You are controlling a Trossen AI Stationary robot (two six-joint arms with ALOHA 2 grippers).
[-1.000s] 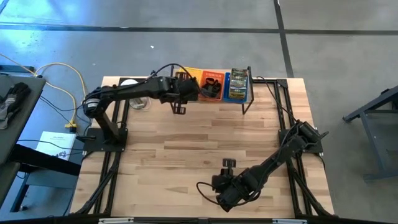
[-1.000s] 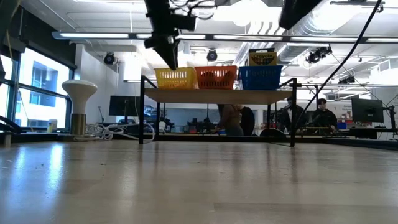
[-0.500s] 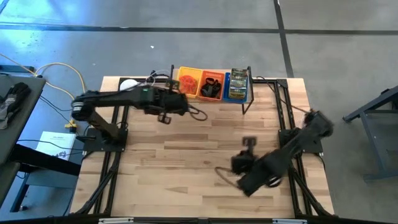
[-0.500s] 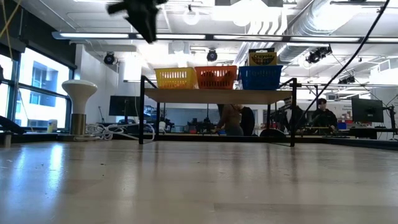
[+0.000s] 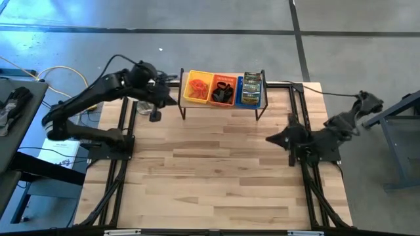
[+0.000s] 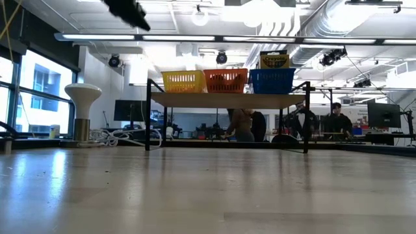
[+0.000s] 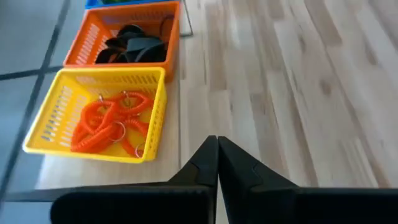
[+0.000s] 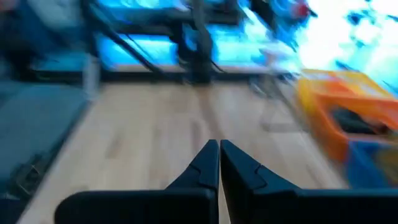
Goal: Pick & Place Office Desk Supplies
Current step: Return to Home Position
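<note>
Bright ceiling strip lights (image 6: 214,37) glare overhead, laying soft sheen on the table (image 6: 208,188).

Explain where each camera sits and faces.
High view: overhead, facing straight down at the table; left hand and right hand show.
Low view: at table-top height, facing the shelf; a bit of left arm shows.
Left wrist view: on that arm, facing the yellow tray; its shut hand shows.
Right wrist view: on that arm, facing across the table; its shut hand shows.
High and left wrist views share the yellow tray.
</note>
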